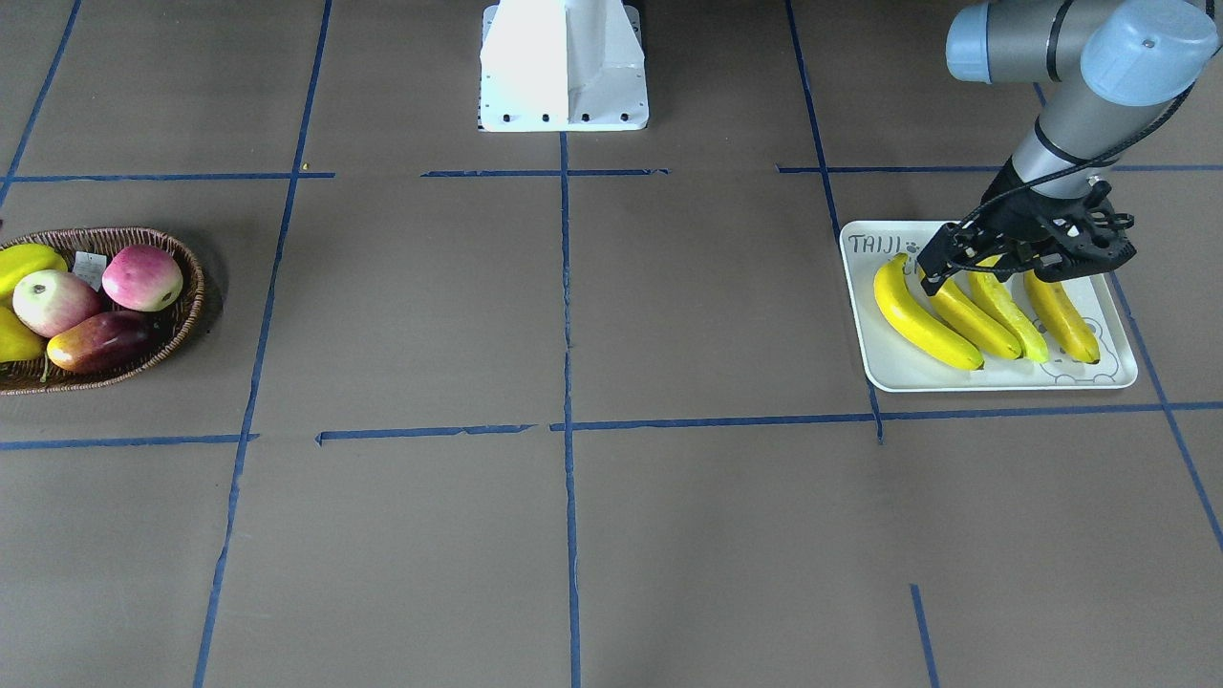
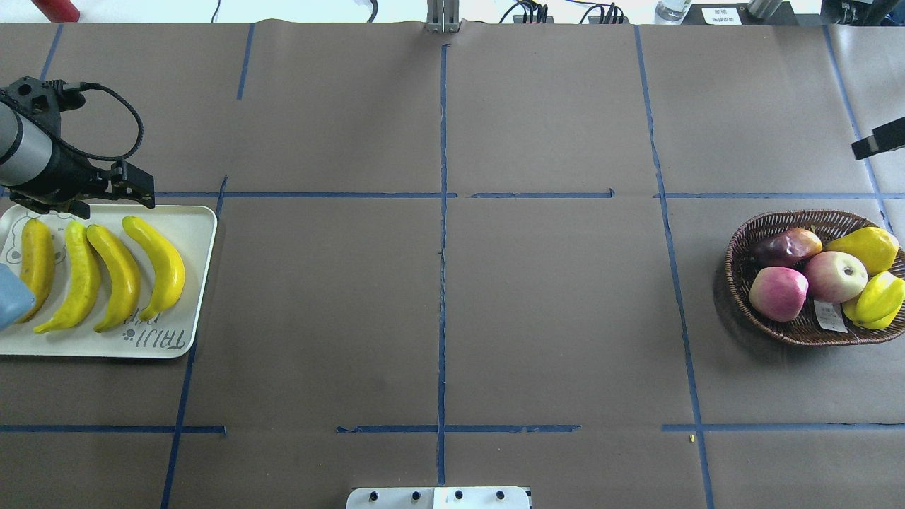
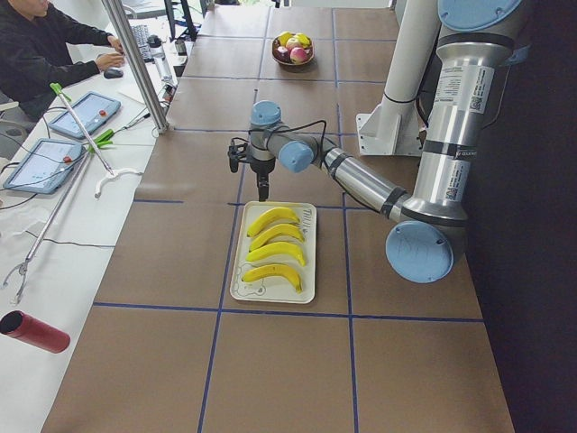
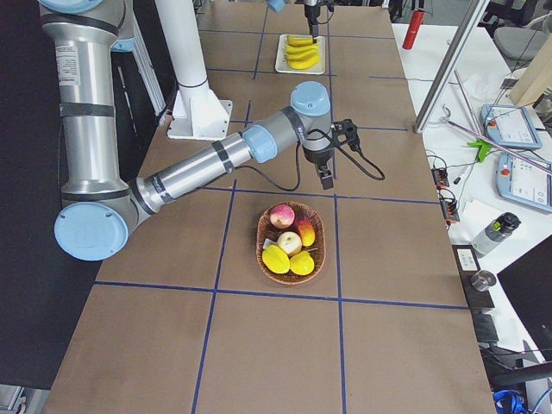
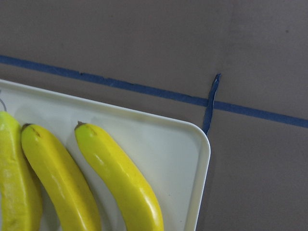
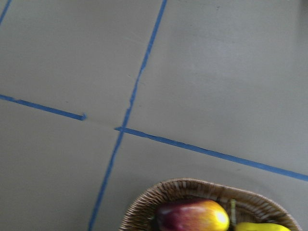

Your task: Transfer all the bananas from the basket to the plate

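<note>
Bananas (image 2: pixel 117 276), four long, curved and yellow, lay side by side on the off-white lettered tray (image 2: pixel 201 240) at the worktop's left end, long axes near-to-far. Left jaws hung spread and empty over their far tips. Right jaws: spread and empty. Brown wicker basket (image 2: pixel 739 244), far right, held none.

Brown paper-covered table (image 2: pixel 551 318) gridded with blue tape (image 2: pixel 442 283) — white side bench (image 3: pixel 63 289).
</note>
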`<move>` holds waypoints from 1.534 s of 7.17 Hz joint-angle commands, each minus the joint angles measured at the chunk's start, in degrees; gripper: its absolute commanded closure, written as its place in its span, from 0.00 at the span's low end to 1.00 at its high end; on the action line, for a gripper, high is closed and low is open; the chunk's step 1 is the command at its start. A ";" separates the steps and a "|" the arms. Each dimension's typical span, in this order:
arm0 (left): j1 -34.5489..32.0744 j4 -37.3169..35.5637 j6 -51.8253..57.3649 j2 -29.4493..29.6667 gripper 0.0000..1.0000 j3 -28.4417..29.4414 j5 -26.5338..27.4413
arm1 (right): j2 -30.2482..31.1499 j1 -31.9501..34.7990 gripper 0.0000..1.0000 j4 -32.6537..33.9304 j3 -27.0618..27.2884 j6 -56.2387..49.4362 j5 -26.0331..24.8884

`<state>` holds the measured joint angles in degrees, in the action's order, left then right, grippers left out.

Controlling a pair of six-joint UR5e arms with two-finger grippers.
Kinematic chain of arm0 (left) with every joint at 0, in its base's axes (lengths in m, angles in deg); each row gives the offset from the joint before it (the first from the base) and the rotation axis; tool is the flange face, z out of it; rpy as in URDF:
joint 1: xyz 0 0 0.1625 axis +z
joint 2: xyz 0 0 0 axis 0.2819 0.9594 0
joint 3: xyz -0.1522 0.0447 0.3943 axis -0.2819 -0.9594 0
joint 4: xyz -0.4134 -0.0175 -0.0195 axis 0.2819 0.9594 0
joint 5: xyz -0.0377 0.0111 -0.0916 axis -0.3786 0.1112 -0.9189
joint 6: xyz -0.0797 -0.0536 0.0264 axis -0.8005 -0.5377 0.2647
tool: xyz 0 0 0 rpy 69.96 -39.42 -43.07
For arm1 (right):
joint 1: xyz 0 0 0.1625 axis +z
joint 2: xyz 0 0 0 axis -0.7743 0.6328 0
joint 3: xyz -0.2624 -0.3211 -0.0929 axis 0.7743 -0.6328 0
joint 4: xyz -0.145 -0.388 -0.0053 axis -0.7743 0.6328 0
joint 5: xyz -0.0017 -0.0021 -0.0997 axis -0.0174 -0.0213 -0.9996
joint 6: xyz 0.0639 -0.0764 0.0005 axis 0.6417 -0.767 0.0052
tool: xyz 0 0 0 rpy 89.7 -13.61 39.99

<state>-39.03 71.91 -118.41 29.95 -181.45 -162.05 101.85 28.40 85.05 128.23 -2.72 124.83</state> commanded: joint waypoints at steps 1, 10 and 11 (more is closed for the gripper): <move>-4.24 -0.52 3.19 -0.12 0.01 0.22 -0.41 | 1.04 8.20 0.00 7.66 -4.98 -20.53 0.57; -36.79 -14.86 66.60 -3.87 0.01 19.30 -15.35 | 4.12 10.42 0.00 7.78 -14.75 -22.28 3.82; -36.88 -14.77 66.77 -4.86 0.01 19.64 -15.61 | 4.12 11.20 0.00 7.78 -15.38 -22.28 3.91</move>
<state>-75.58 57.14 -52.23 26.89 -162.18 -177.44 105.87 39.04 92.78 113.95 -25.19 128.57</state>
